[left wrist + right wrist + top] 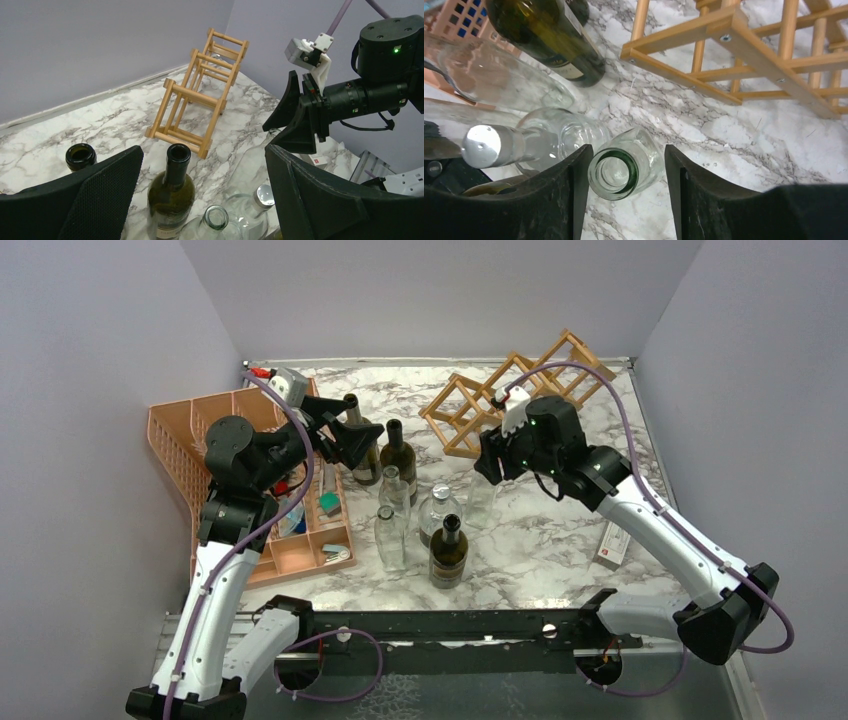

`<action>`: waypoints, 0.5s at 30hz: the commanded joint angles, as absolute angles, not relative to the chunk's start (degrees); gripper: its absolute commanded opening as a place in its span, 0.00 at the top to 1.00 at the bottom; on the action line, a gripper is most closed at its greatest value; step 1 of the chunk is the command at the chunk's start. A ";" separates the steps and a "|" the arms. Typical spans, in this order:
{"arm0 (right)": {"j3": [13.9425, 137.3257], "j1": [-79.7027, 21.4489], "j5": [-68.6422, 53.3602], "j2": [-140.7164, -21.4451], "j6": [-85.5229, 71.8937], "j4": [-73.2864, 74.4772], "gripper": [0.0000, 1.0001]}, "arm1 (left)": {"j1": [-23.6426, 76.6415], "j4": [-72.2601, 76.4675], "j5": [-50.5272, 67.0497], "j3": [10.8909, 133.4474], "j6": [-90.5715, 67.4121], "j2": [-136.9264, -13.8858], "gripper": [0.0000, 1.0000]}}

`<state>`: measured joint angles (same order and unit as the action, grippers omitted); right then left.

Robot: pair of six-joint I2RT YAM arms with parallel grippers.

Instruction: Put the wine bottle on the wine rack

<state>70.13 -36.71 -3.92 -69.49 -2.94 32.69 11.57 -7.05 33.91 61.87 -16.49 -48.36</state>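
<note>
**Near field.** A dark bottle (pixel 448 550) stands upright on the desk (pixel 545 550), closest to the arm bases, with a cluster of clear ones just behind it.

**Left hand** (pixel 352 443). It is wide and holds nothing, and it hangs over the dark bottles beside the orange tray (pixel 180 440). It is judged to have no part in this step.

**Right hand** (pixel 627 152). It is half-wide and straddles the open neck of a clear bottle (pixel 616 175), which stands upright at the right edge of the cluster. A sliver of desk shows between the glass and one finger, so no firm grip is established. A capped bottle (pixel 481 145) stands just beside it.

**Far field.** The rack (pixel 515 390) sits at the back right of the desk, beyond the clear bottle and apart from it. No bottle is seen in its near cells.

**Assessment.** The step in hand is judged to be taking the neck.
- Centre the neck between the fingers before closing, or the bottle may be pushed into its capped neighbour.
- Seat the fingers under the lip, since smooth glass could slip.
- Lift straight up, clear of the cluster, before tipping the bottle level for a cell.
- The rack looks light, so enter it gently or it may slide.
</note>
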 commanded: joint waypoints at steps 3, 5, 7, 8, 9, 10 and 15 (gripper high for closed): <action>65.23 -37.73 -2.76 -67.64 0.50 27.04 0.51 | 11.16 -5.37 35.95 61.15 -17.56 -48.28 0.01; 63.77 -37.83 -2.48 -66.62 0.98 25.26 0.60 | 11.16 -4.99 36.09 61.36 -18.25 -48.62 0.01; 62.35 -37.88 -2.26 -65.49 1.80 23.50 0.66 | 11.16 -4.57 36.71 61.70 -18.84 -49.06 0.01; 61.79 -37.91 -1.99 -64.92 2.10 22.68 0.70 | 11.16 -4.44 37.27 61.95 -19.20 -49.39 0.01; 61.49 -37.96 -1.89 -64.50 2.38 22.19 0.74 | 11.16 -4.14 37.76 62.25 -19.46 -49.74 0.01; 61.37 -37.95 -1.74 -64.10 2.50 21.80 0.76 | 11.16 -4.00 38.13 62.67 -19.62 -50.17 0.01; 63.10 -37.95 0.24 -61.92 2.99 22.49 0.86 | 11.25 -1.34 38.63 64.40 -21.74 -51.71 0.01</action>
<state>61.32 -37.56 -2.52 -65.04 1.65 26.65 11.57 -5.52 36.25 61.56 -19.18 -50.98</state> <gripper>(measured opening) 0.374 0.987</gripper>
